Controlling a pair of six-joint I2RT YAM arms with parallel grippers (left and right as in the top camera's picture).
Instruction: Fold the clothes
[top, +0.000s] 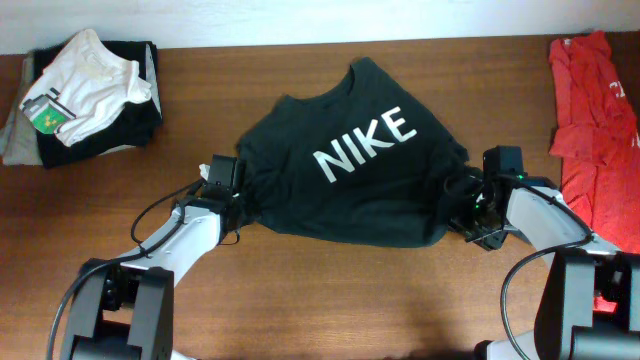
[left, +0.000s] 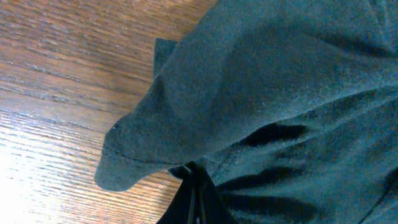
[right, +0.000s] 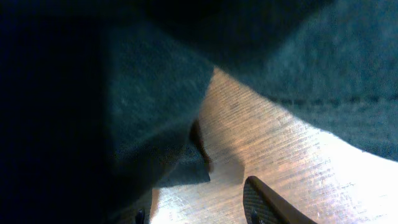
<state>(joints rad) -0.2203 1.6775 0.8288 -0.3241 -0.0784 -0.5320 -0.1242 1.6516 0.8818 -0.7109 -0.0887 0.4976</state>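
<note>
Black T-shirt (top: 350, 170): fills both wrist views. It lies rumpled at mid-table with its white NIKE lettering up and its collar toward the far edge. Its left and right sides are bunched at the two grippers.
Table (top: 330, 300): brown wood grain, bearing all the garments.
Red T-shirt (top: 590, 110): spread along the right edge, apart from the black one.
Stacked pile (top: 85, 95): far left corner, a white garment on top of black and grey ones.
Left gripper (top: 238, 195): clenched on a fold at the black T-shirt's left side.
Right gripper (top: 462, 200): at the black T-shirt's right side. One finger (right: 267, 202) shows bare over the wood with cloth hanging beside it; the gripper is part open, not yet grasping.
</note>
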